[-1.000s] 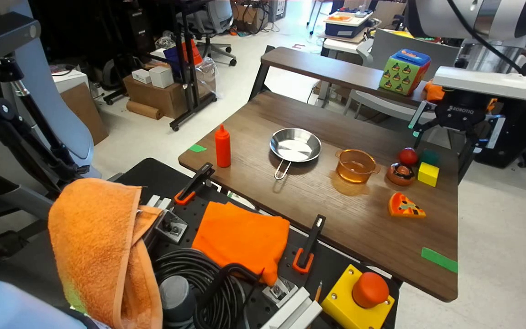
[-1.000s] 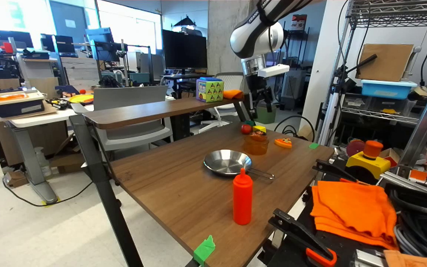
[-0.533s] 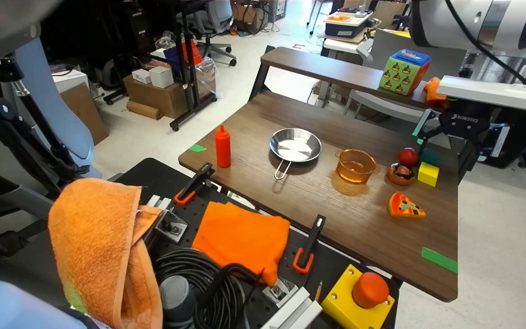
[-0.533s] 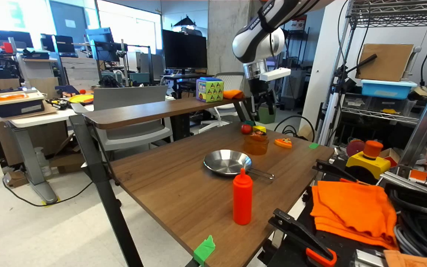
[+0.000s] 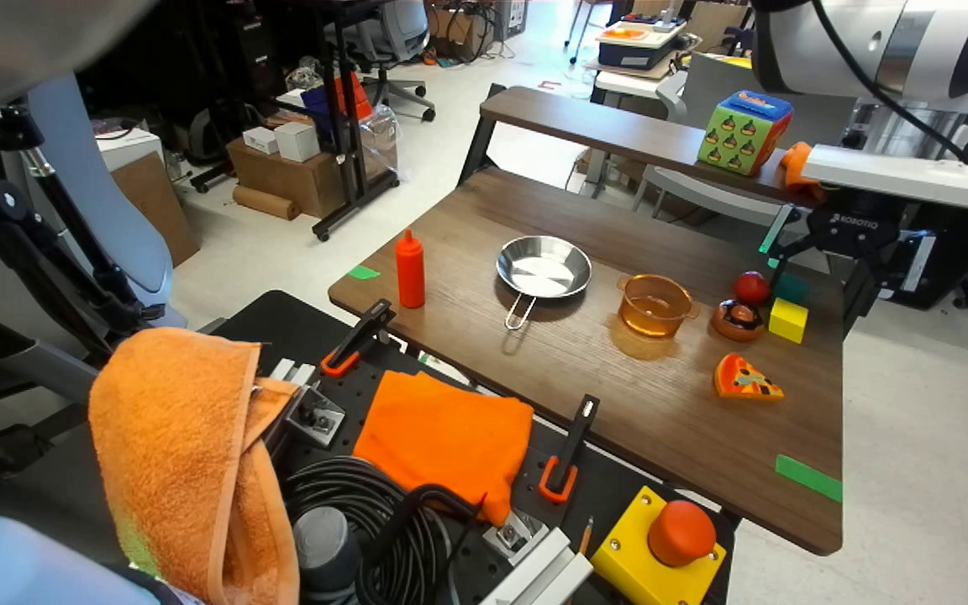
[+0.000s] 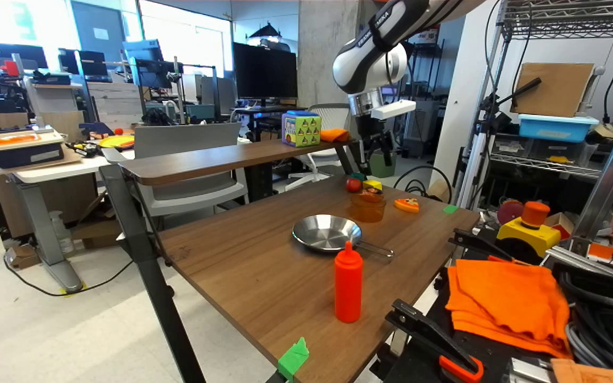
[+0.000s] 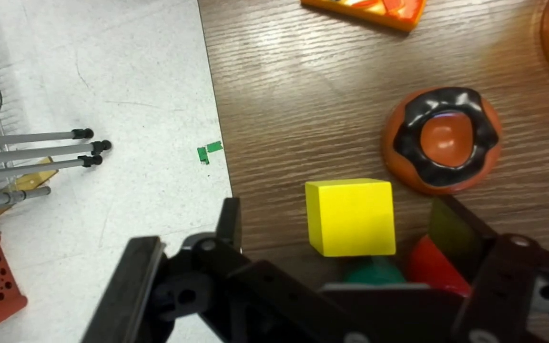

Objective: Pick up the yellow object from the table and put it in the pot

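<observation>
Jaws spread wide and gripping nothing, the hand (image 7: pixel 341 221) hangs above one end of the worktop (image 5: pixel 459 252), with the yellow block (image 7: pixel 358 219) resting unlifted below, framed between the fingers in the wrist view. We take the broad spread as room to straddle the block, whose neighbours crowd it: there we count a doughnut (image 7: pixel 446 143) between one and two o'clock, a red ball (image 7: pixel 432 266) at four and a green object (image 7: pixel 374 271) at five. Whether block and green object touch, we cannot tell. At nine o'clock from the block in an exterior view, past the doughnut, the amber pot (image 5: pixel 656 309) stands upright, its mouth uncovered, presumably so the block can drop straight in. The block's flat matte faces and crisp edges should, we judge, suit a squeeze. The pot is round and translucent, with small side handles; the doughnut wears glossy dark icing, and fine wood grain runs across the worktop.
</observation>
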Robot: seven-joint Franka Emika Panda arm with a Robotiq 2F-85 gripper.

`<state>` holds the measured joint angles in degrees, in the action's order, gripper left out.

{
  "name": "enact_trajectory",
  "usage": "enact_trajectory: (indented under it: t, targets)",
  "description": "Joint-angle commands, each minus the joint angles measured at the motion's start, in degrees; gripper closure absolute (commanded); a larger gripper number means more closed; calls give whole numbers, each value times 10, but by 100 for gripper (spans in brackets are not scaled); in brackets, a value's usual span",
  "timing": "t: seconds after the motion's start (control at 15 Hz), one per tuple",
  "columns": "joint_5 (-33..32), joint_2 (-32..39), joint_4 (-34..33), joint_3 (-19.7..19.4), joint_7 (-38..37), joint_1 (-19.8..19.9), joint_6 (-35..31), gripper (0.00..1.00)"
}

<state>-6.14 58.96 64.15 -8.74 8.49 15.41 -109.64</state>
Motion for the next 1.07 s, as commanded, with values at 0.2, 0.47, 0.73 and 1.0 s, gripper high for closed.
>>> enact_trajectory:
  t: [0.2, 0.47, 0.73, 1.0]
  targets:
    - [-6, 20, -24, -1, -4, 2, -41, 0]
    - [-6, 20, -18, 0, 8, 4, -54, 0]
    - [-9, 22, -21, 2, 23, 4, -40, 0]
    - [-13, 25, -21, -2, 19, 1, -42, 0]
